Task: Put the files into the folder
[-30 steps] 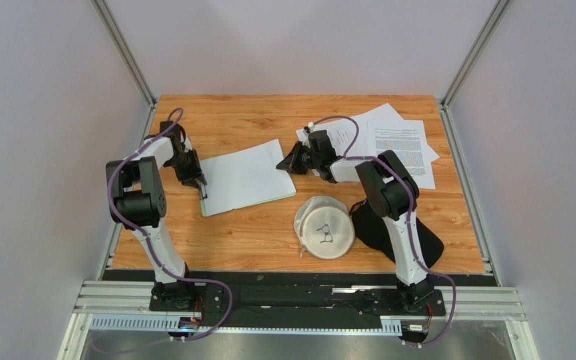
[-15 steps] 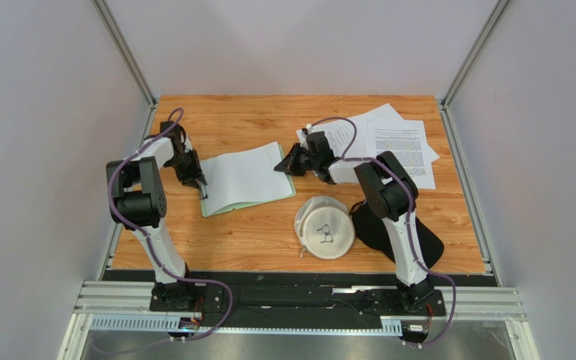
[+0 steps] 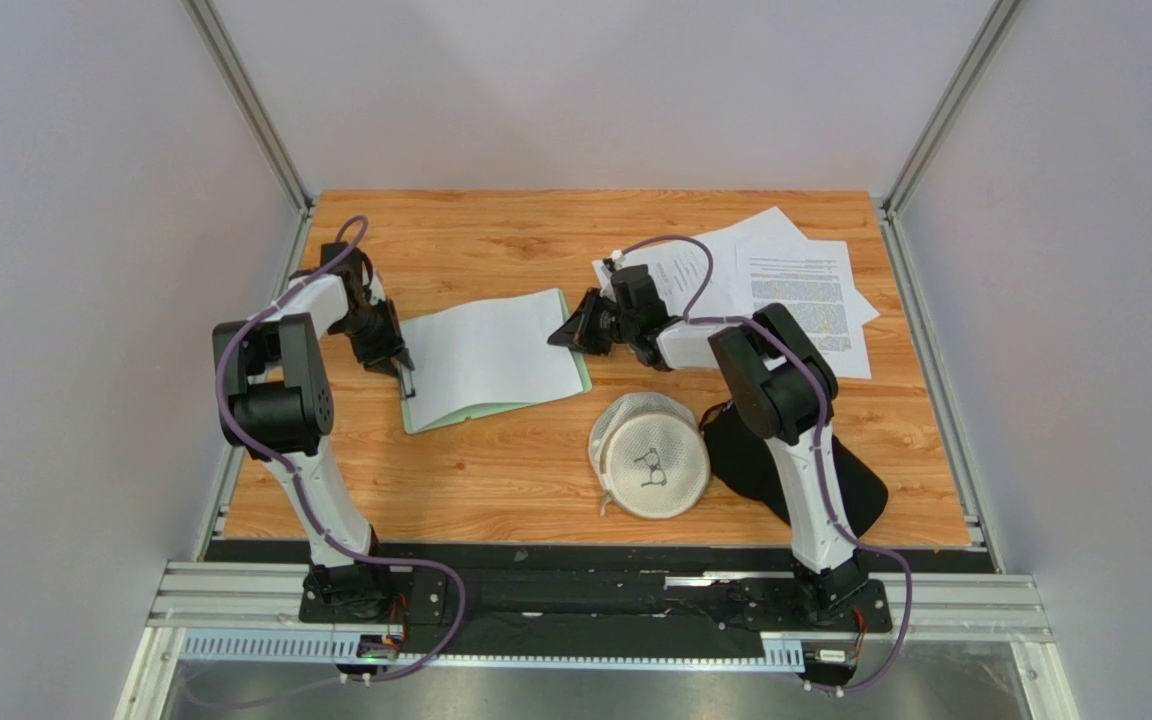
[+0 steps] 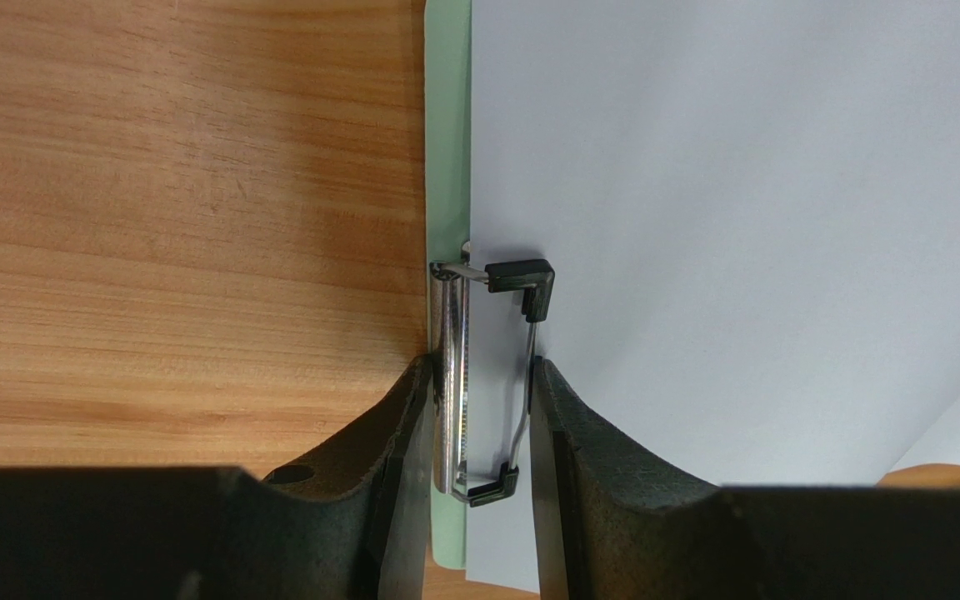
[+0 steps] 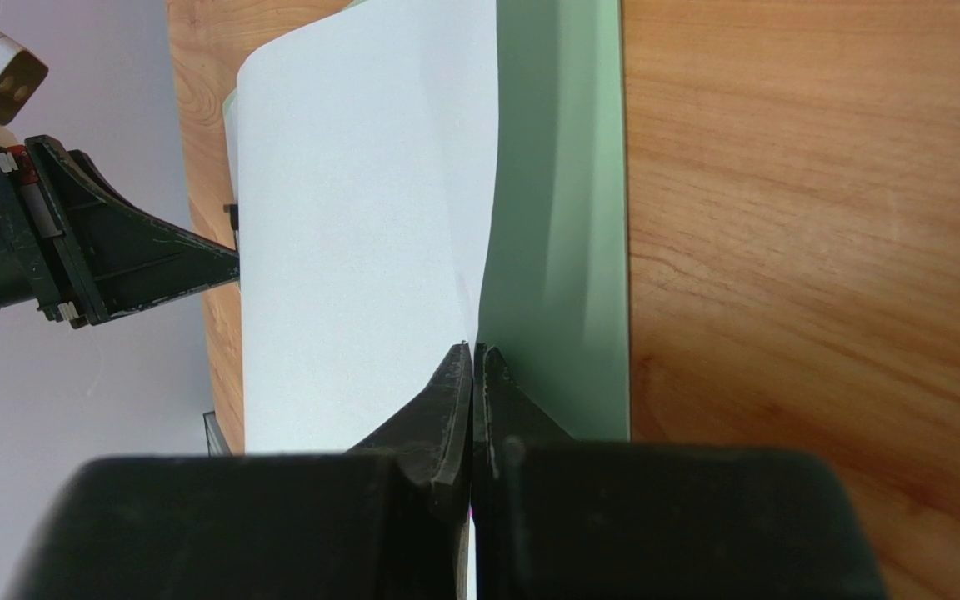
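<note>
The light-green folder (image 3: 504, 410) lies left of the table's middle, mostly covered by a plain white sheet (image 3: 489, 353). My left gripper (image 3: 405, 375) is shut on the metal clip (image 4: 451, 363) at the folder's left short edge. Its fingers (image 4: 404, 413) press the clip from both sides, and the sheet's edge (image 4: 748, 188) lies under the clip's wire. My right gripper (image 3: 561, 336) is shut on the sheet's right edge (image 5: 360, 250) and holds it slightly bowed above the green board (image 5: 560, 250). More files (image 3: 796, 282), some printed, lie fanned at the back right.
A white round mesh bag and a black cloth-like thing (image 3: 778, 465) lie at the front right by the right arm's base. The left arm's gripper (image 5: 110, 256) shows at the far side of the sheet in the right wrist view. Bare wood (image 3: 507, 233) lies behind the folder.
My right gripper has moved a little to the left with the sheet's edge, sliding the sheet further over the folder toward the clip. The left gripper has stayed on the clip.
</note>
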Robot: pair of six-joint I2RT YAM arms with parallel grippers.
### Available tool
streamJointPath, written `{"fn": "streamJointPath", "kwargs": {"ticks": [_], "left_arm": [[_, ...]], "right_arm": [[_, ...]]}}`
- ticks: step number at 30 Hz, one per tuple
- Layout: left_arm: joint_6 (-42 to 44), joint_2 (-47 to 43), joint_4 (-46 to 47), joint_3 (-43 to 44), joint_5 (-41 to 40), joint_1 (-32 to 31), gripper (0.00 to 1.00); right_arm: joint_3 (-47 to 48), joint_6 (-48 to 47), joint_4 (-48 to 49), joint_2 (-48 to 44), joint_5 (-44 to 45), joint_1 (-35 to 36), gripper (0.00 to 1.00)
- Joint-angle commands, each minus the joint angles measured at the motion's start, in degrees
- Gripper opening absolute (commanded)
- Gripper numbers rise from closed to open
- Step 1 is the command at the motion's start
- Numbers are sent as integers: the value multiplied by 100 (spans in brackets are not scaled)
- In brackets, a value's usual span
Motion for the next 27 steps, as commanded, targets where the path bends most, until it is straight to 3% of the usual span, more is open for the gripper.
{"fn": "streamJointPath", "kwargs": {"ticks": [1,9,13,14,17,24,25,27], "left_arm": [[-69,-270,94,10,45,-26,0],[-34,-261,24,63,27,-26,2],[-25,-279,6,80,-16,-26,20],[-25,-296,-11,72,-34,-26,28],[19,-358,-29,89,-122,-25,38],[133,-612,-345,352,-412,-34,43],[150,-665,-371,405,-560,-43,75],[168,-832,-494,467,-711,-61,96]], "right_arm": [[-127,-334,-380,-271,364,46,0],[-39,-440,-398,-175,312,46,4],[57,-519,-442,-122,241,46,11],[75,-580,-451,-122,232,46,16],[171,-720,-538,-148,259,46,22],[479,-1177,-1205,-288,320,46,41],[532,-1274,-1372,-315,425,37,44],[690,-1598,-1993,-394,566,46,54]]}}
